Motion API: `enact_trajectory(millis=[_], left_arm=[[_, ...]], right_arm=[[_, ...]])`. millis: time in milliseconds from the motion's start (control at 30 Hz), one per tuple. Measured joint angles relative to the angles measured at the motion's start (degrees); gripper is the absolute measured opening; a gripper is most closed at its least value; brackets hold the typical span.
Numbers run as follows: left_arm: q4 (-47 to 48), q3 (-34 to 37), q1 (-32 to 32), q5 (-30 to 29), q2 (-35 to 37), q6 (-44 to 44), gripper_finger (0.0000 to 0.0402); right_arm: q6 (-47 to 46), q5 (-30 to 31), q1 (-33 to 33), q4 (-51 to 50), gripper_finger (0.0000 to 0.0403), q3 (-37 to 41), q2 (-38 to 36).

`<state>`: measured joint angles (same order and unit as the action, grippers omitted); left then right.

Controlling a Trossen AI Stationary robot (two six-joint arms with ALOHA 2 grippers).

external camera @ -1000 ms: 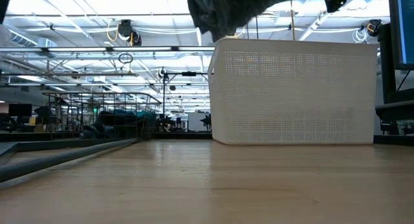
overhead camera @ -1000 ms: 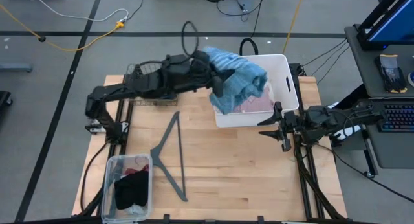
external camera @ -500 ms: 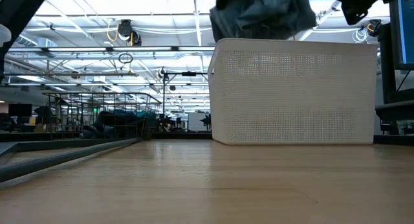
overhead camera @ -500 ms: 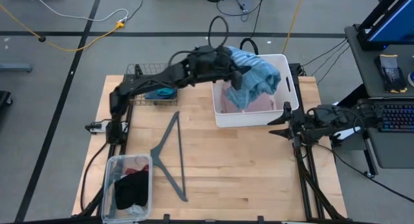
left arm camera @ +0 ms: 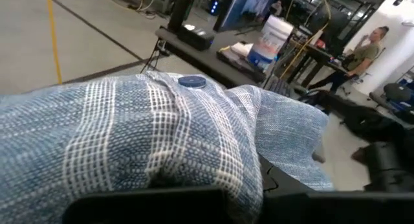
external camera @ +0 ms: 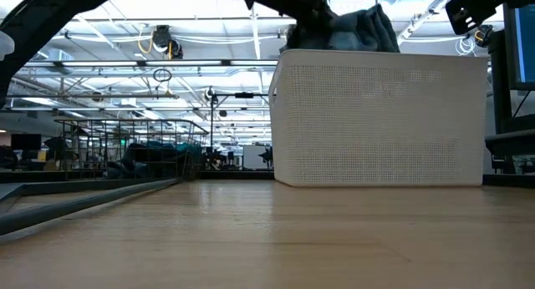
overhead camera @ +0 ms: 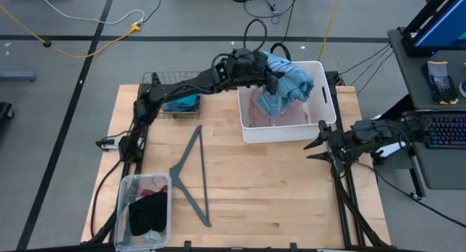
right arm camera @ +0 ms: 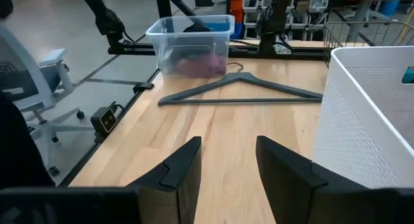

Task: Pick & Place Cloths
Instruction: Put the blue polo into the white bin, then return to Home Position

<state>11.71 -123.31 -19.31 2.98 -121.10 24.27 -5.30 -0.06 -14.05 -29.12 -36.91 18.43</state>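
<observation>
Carried across from the tub's nine o'clock edge, one blue-plaid shirt [overhead camera: 290, 83] is now held over the white tub [overhead camera: 327, 99] by the clamped left gripper [overhead camera: 272, 76]. Soft and light, it is best pinched at a bunched fold. One pink garment [overhead camera: 284, 116] is seen inside. At four o'clock, the right gripper [overhead camera: 314, 145] is parked with fingers apart.

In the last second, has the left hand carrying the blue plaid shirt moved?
Yes. In the high view the left hand, shut on the blue-plaid shirt, has moved right from the white tub's left edge to over its interior.
</observation>
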Motion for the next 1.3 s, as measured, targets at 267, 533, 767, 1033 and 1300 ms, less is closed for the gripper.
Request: enact_trajectory(millis=[267,533,767,1033,1300], left_arm=[[0.4,0.0,0.5,0.6,-4.8,1.5,0.0001],[0.7,0.0,1.0,2.7,-8.3,2.0,0.0011],[2.1,0.0,1.9,6.0,-8.3,1.2,0.0045],[1.8,0.0,3.9,14.3,-8.2,3.5,0.0158],[2.5,0.0,5.6,23.8,-4.0,7.8,0.0214]], right_arm=[[0.0,0.0,0.1,0.1,0.0139,0.0,0.0],[0.0,0.0,0.1,0.1,0.0139,0.0,0.0],[0.0,0.0,0.1,0.1,0.0139,0.0,0.0],[0.0,-0.2,0.1,-1.5,0.0139,0.0,0.0],[-1.5,-0.3,0.1,-3.0,0.0139,0.0,0.0]])
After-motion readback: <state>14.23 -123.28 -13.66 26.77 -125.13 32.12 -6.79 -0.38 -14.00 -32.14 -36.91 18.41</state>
